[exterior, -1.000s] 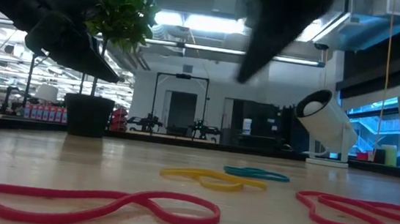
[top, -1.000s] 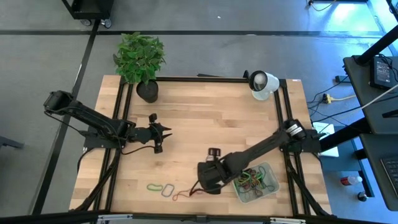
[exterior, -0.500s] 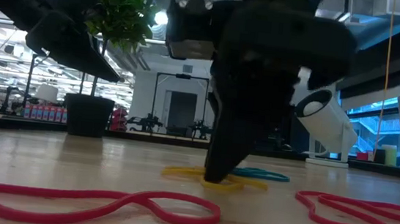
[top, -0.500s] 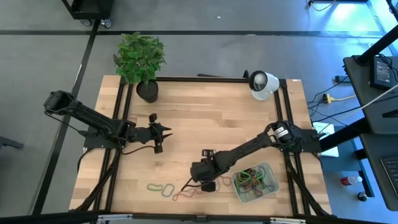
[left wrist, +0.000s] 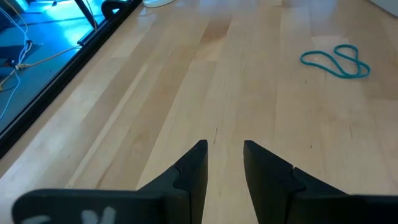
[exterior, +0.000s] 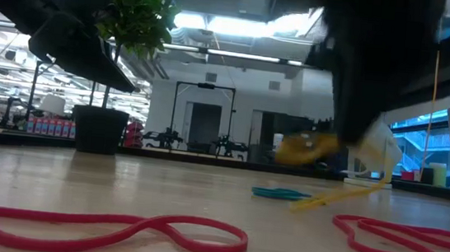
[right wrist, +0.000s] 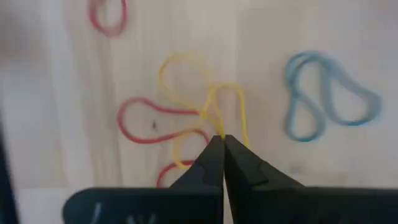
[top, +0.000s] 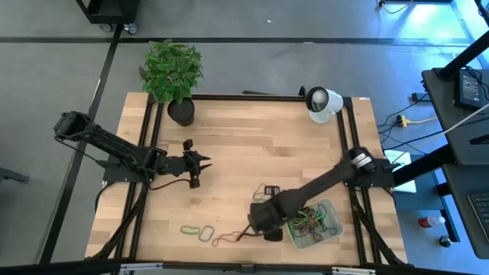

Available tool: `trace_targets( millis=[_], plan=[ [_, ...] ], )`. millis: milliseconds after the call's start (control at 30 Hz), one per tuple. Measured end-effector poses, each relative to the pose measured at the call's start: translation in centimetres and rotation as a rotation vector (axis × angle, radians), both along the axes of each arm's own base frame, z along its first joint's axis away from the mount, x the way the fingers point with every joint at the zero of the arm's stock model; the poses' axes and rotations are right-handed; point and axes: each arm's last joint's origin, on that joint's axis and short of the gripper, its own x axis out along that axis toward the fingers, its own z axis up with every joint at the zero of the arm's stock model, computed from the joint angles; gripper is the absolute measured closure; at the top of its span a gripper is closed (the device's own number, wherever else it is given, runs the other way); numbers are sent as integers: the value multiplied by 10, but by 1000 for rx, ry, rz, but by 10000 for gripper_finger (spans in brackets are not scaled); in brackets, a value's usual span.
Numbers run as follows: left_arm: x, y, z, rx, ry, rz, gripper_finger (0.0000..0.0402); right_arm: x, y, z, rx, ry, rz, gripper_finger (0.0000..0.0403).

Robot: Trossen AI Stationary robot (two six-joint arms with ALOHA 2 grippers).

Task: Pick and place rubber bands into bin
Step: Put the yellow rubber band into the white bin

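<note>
arms [top: 114,149]: dark, jointed | jaws: black, tapered | cables: black

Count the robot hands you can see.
2: the left hand, open, hovers over the table's left side; the right hand, shut on a yellow rubber band, is beside the bin.

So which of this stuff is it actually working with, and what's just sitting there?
In use:
- yellow band, pinched by the right gripper
- loose bands
- bin, already holding bands

Just there:
- potted plant
- white device
- left gripper, waiting
</note>
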Motion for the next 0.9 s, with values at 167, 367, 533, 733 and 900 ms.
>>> trace_targets(
  millis=[167, 367, 533, 733, 900],
  plan=[
    [0, 0, 0, -2, -3, 1, 304, -28, 11, 49, -38, -134, -61, 401],
    [0, 0, 0, -2, -4, 1, 304, -77, 16, 97, -79, -202, -206, 401],
    [0, 0, 0, -7, -4, 4, 304, -120, 25, 114, -70, -150, -367, 402],
    [0, 0, 0, -7, -4, 5, 304, -152, 44, 100, -61, -101, -531, 403],
    [0, 0, 0, -7, -5, 5, 304, -167, 45, 52, -81, 14, -631, 403]
  ],
)
